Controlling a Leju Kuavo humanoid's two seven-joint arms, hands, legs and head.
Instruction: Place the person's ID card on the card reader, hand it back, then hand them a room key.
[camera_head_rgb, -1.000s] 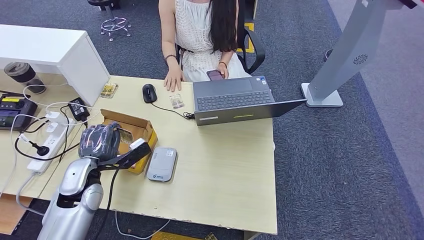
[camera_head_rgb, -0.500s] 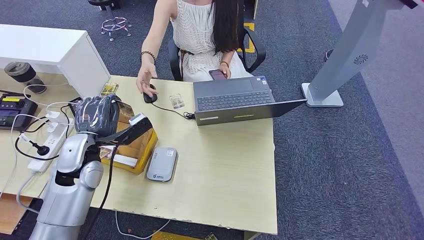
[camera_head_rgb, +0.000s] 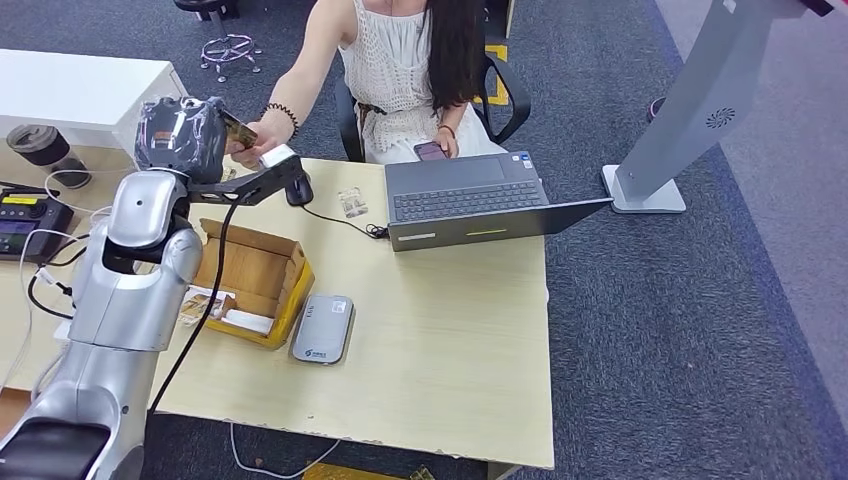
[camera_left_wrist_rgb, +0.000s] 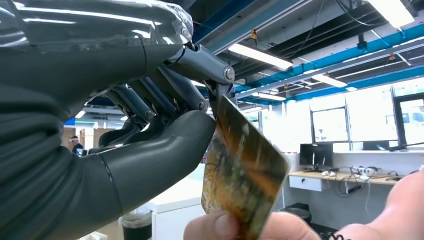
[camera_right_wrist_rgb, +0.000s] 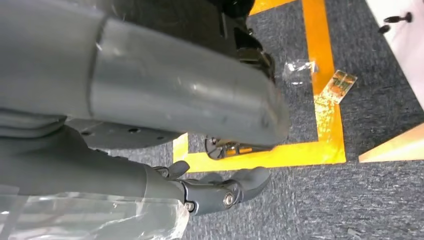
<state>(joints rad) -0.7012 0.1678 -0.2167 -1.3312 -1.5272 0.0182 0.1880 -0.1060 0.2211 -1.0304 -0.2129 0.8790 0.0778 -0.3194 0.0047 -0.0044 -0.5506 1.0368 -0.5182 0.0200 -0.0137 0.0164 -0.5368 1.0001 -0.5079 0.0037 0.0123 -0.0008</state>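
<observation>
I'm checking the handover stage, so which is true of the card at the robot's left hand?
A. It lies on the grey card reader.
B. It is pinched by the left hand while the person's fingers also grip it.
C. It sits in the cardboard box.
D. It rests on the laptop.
B: the left wrist view shows the card between the left hand thumb and finger, with the person's fingers gripping its free end.

Pale wooden table (camera_head_rgb: 450, 340), open cardboard box (camera_head_rgb: 255, 282), grey card reader (camera_head_rgb: 324, 328), laptop (camera_head_rgb: 470, 200), mouse (camera_head_rgb: 297, 190)
</observation>
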